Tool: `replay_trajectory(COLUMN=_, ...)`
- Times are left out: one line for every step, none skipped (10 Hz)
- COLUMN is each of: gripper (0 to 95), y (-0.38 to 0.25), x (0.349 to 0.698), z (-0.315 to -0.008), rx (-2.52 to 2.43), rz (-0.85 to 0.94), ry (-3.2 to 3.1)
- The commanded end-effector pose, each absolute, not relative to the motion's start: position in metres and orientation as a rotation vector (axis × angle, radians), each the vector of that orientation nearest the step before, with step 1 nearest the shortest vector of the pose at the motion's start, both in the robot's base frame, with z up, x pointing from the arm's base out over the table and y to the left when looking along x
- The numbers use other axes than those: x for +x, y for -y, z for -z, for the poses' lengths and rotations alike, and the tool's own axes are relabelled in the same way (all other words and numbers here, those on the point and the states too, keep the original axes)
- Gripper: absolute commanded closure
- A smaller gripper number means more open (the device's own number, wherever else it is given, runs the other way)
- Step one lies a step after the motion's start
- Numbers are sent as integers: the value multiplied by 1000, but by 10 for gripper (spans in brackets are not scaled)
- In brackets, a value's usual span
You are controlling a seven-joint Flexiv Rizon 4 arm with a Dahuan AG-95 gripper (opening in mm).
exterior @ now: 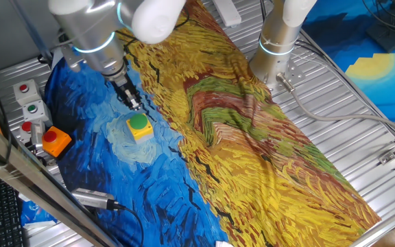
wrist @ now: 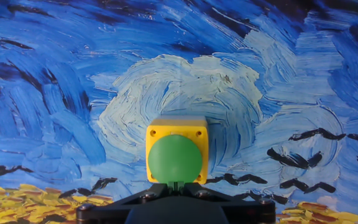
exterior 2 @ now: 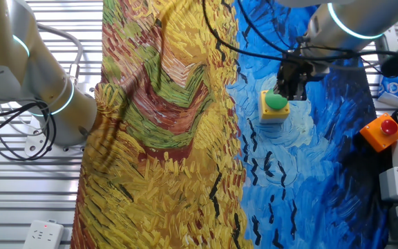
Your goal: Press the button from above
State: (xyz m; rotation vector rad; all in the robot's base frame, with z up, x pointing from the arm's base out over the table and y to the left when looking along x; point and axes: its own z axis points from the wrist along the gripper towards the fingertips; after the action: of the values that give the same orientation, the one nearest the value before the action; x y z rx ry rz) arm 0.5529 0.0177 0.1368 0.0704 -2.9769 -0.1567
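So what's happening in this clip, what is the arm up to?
One of two robot arms has its claw poised just above the green button on its yellow box, which sits on a painted cloth. In the hand view the button lies right at the fingertips. Whether they touch it cannot be told. The orange-based red button sits aside.

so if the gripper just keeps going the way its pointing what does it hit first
Most likely the green button. The gripper sits just above it, pointing down at the cap on its yellow box. In the hand view the cap lies right ahead of the fingers, though the gap left is hard to judge.
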Motion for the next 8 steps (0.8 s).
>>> replay_trajectory(gripper=950, y=-18, x=550, z=-137, rx=69, rz=161, ry=2958)
replay_trajectory(gripper=950, y=-18, x=550, z=-137, rx=70, rz=161, ry=2947)
replay_trajectory(gripper=950, y=-18, x=550, z=-137, rx=69, rz=163, ry=2963)
replay_trajectory(gripper=950, y=-18, x=549, z=-136, rx=78, rz=188, ry=3081)
replay_trajectory(gripper=950, y=-17, x=547, z=-136, rx=78, rz=222, ry=3115)
replay_trajectory(gripper=950, y=-17, x=546, z=-135, rx=74, rz=215, ry=3103)
replay_trajectory(gripper=950, y=-17, x=546, z=-135, rx=69, rz=212, ry=3097)
replay_trajectory(gripper=950, y=-17, x=546, z=-135, rx=66, rz=211, ry=3097)
